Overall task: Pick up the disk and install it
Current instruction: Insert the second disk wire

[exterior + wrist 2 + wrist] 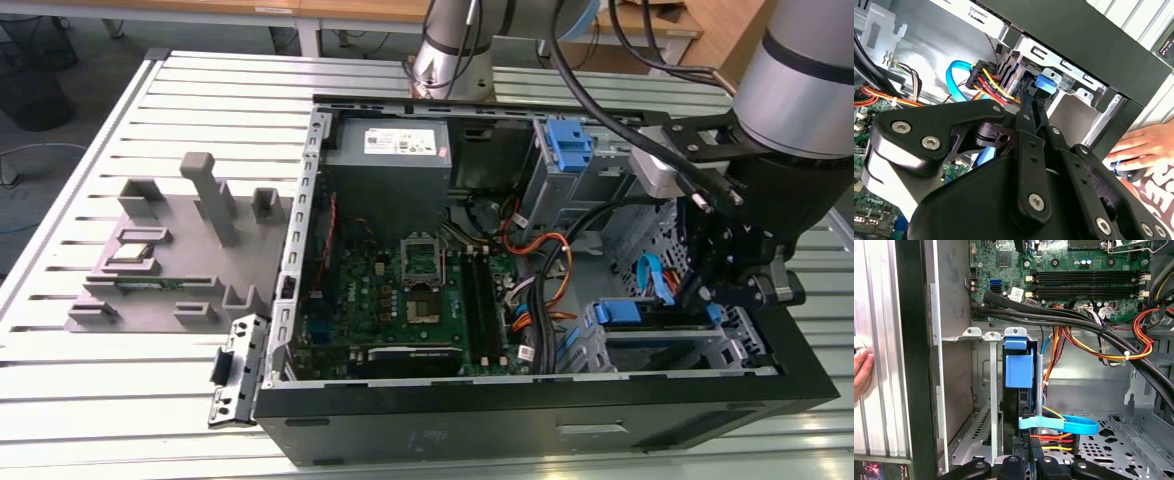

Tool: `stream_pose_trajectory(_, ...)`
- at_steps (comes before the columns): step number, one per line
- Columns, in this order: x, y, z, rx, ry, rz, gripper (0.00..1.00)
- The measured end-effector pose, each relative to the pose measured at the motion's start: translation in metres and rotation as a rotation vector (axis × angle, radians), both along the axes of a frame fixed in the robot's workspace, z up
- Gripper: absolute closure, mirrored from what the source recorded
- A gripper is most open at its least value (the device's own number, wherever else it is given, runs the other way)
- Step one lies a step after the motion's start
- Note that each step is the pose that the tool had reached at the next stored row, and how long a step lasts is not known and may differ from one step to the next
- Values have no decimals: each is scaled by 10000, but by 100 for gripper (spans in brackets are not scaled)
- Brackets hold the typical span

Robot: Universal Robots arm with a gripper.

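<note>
Disk (1019,371): seated on edge in the metal drive cage (985,335) of the open computer case (534,425), at the case corner nearest the exterior view's right; its blue plastic rail shows in the first wrist view, and a blue tab (1044,81) of the same kind shows at the cage mouth in the second wrist view. Cabling: a flat blue data cable (1064,423) and a red-yellow-black power lead (1051,442) run to the disk's end; whether the plugs are fully home cannot be told. Gripper (727,275): hangs over the cage inside the case, at or just beside the disk, with its black linkage across the second wrist view; the claw is nearly closed, most likely on something, but whether it is gripping the disk cannot be told. Progress, as a judgement: the pick-up appears done and the disk looks inserted in its bay; release, and any final seating, are unconfirmed. Adjacent items: motherboard (400,290) on the case floor, grey power-supply box (390,143) at the case's far edge, second blue-tabbed bay (567,145) beside it. Outside the case, on the slatted bench (147,120): grey fixture block (174,250) near the bench edge on the exterior view's left. A person's hand (1144,145) rests on the bench just beside the case wall.
</note>
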State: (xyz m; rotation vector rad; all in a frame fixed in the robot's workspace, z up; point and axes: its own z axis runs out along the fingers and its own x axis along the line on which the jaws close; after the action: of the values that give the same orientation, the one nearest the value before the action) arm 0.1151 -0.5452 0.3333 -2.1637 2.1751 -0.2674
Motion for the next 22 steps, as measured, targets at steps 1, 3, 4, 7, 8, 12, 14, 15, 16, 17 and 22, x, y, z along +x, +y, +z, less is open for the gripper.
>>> stream_pose_trajectory(1,5,-1,0,45,0,0,84)
stream_pose_trajectory(3,6,-1,-1,59,0,-2,84)
stream_pose_trajectory(4,6,-1,0,67,1,-4,84)
stream_pose_trajectory(7,7,-7,-1,88,1,-7,84)
stream_pose_trajectory(8,7,-11,-1,94,1,-8,84)
stream_pose_trajectory(12,7,-26,-1,141,1,-34,84)
stream_pose_trajectory(14,7,-28,-1,179,1,-48,84)
stream_pose_trajectory(15,7,-29,-1,201,1,-56,84)
stream_pose_trajectory(16,7,-31,-2,223,0,-64,84)
stream_pose_trajectory(17,7,-32,-2,231,0,-75,84)
stream_pose_trajectory(22,5,-37,-11,237,0,-154,84)
